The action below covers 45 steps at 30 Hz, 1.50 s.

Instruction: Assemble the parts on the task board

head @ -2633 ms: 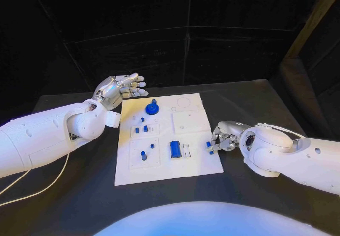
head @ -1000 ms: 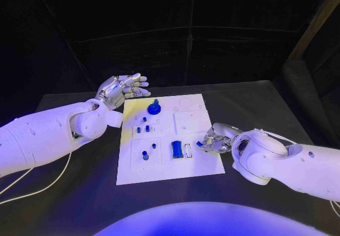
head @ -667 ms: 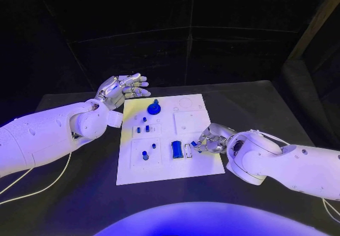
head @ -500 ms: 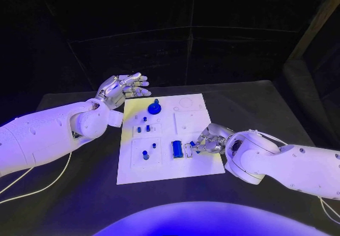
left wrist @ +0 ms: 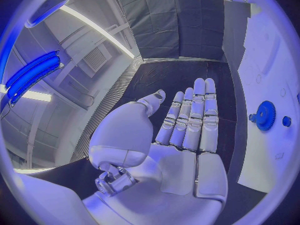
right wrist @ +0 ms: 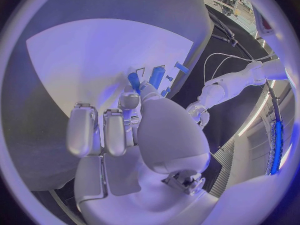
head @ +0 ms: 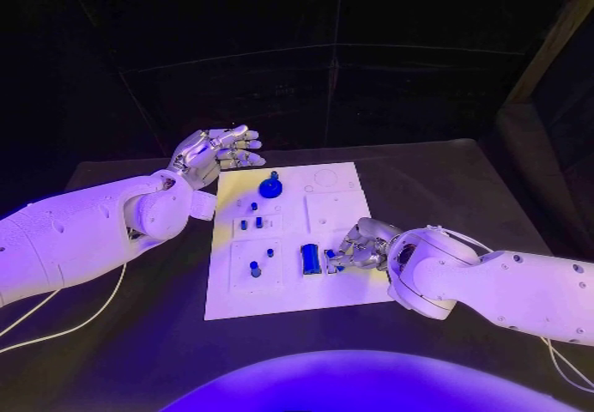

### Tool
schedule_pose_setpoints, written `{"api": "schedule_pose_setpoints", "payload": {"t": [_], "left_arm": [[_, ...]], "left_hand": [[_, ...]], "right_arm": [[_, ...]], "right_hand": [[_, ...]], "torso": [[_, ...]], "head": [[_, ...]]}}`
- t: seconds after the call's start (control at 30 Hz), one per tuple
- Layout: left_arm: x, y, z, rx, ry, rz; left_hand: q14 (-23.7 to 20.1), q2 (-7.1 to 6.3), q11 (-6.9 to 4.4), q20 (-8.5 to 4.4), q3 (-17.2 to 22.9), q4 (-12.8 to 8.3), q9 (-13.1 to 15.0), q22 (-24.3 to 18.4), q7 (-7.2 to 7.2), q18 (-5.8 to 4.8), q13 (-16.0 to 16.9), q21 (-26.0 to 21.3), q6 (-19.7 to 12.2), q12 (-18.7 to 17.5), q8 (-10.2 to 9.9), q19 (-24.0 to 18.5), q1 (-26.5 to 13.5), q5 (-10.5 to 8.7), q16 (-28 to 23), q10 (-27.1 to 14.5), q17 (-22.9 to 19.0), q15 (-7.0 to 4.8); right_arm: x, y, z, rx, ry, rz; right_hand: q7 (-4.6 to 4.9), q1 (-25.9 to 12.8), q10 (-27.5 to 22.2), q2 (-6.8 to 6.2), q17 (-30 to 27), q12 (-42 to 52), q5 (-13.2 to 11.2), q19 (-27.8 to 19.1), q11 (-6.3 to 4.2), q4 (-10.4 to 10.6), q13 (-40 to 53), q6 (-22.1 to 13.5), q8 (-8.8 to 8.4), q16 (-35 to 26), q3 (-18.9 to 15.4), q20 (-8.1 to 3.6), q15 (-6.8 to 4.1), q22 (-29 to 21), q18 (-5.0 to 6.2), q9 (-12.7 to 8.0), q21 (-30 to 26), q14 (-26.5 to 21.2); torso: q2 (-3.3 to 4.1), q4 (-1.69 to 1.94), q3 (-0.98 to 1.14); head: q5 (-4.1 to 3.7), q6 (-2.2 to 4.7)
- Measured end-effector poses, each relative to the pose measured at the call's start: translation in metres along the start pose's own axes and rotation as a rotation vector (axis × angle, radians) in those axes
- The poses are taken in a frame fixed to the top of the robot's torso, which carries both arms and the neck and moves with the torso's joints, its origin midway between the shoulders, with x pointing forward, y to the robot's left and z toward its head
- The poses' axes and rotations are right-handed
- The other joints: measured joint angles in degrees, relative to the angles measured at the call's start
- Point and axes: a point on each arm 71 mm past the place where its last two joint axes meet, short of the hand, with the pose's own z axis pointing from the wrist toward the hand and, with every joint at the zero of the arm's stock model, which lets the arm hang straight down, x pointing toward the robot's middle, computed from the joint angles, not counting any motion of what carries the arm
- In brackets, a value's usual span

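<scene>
The right hand (head: 356,246) pinches a small blue peg (right wrist: 134,81) over the task board (head: 353,287), near its right edge, beside the blue block (head: 310,258). The left hand (head: 213,151) hovers empty, fingers spread, off the board's far left corner.

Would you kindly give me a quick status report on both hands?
Left hand open, raised beside the task board. Right hand pinching a small blue part over the board. Nothing in the way.

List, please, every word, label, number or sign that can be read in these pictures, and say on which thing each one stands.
None can be read.
The task board bears only faint outlines of recesses, no letters.
The blue parts, such as the gear, carry no marks.
The left hand and right hand show no label or brand.
</scene>
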Motion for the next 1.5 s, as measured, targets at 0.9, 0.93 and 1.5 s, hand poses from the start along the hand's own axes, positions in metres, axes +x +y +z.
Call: {"api": "schedule_pose_setpoints", "payload": {"t": [0.9,0.93,1.5], "left_arm": [[0.0024,0.0003,0.0005,-0.002,0.017,0.004],[0.0024,0.0003,0.0005,-0.002,0.018,0.004],[0.0032,0.0007,0.0010,-0.004,0.023,0.003]], "left_hand": [[0.0,-0.17,0.00,0.00,0.0,0.0,0.0,0.0,0.00,0.00,0.0,0.0,0.0,0.0,0.0,0.0,0.2,0.00,0.0,0.0,0.0,0.00],[0.0,-0.17,0.00,0.00,0.0,0.0,0.0,0.0,0.00,0.00,0.0,0.0,0.0,0.0,0.0,0.0,0.2,0.00,0.0,0.0,0.0,0.00],[0.0,-0.17,0.00,0.00,0.0,0.0,0.0,0.0,0.00,0.00,0.0,0.0,0.0,0.0,0.0,0.0,0.2,0.00,0.0,0.0,0.0,0.00]], "right_arm": [[0.0027,0.0028,0.0032,0.005,0.015,-0.016],[0.0027,0.0029,0.0032,0.005,0.015,-0.017],[-0.0002,0.0008,0.0030,-0.005,-0.006,-0.035]], "right_hand": [[-0.51,-8.5,0.8,0.32,0.0,1.2,7.0,0.3,-0.41,2.7,0.9,2.5,0.18,0.5,-4.8,-0.31,0.00,1.0,0.00,0.5,0.5,0.0],[-0.59,-8.6,0.8,0.27,0.0,1.2,7.0,0.3,-0.41,2.8,0.9,2.7,0.18,0.5,-5.0,-0.31,0.00,1.0,0.00,0.6,0.5,0.0],[-0.64,-11.2,1.0,1.21,0.0,1.2,5.2,0.3,-0.62,2.7,0.9,3.0,0.46,0.5,-7.7,-0.31,0.00,0.9,-0.92,0.7,0.5,0.0]], "torso": [[-0.01,-0.02,-0.02],[-0.01,-0.02,-0.01],[-0.05,-0.03,-0.01]], "head": [[0.07,-0.16],[0.07,-0.16],[-0.12,-0.03]]}}
